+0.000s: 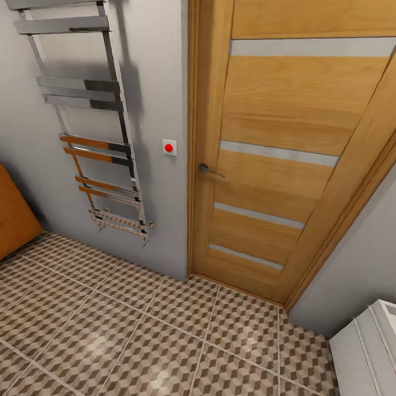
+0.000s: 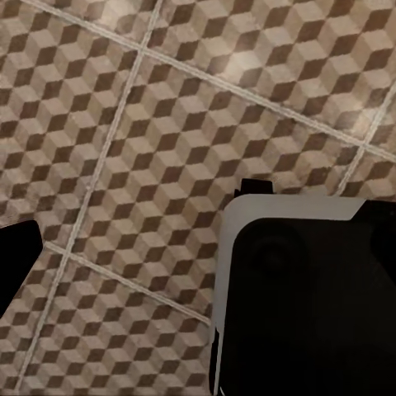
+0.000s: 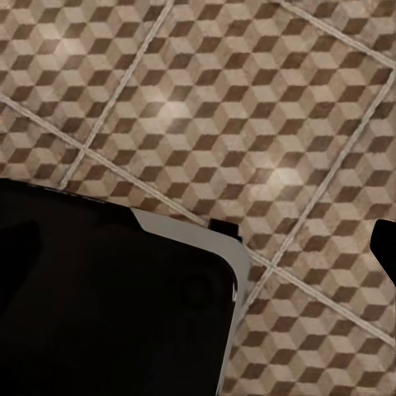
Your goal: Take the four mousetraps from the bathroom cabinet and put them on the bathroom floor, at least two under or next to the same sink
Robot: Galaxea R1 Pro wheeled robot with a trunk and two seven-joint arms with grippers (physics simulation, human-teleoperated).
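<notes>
No mousetraps are in view. A corner of the orange-brown cabinet (image 1: 7, 218) shows at the left edge of the head view. The cube-patterned bathroom floor (image 1: 128, 339) spreads below it. At the lower right stands the white corner of the sink unit (image 1: 367, 355). In the left wrist view my left gripper (image 2: 198, 260) hangs over the floor (image 2: 124, 124), one dark fingertip (image 2: 15, 256) at the picture's edge, jaws wide with nothing between them. My right gripper (image 3: 198, 243) is likewise spread over the tiles (image 3: 206, 99), a dark fingertip (image 3: 385, 243) at the edge.
A tall striped wooden door (image 1: 280, 155) with a lever handle (image 1: 208, 169) is shut straight ahead. A chrome towel radiator (image 1: 92, 118) hangs on the grey wall, with a red-dot switch (image 1: 169, 147) beside it. My black and white base (image 2: 305, 305) (image 3: 107, 305) shows under both wrists.
</notes>
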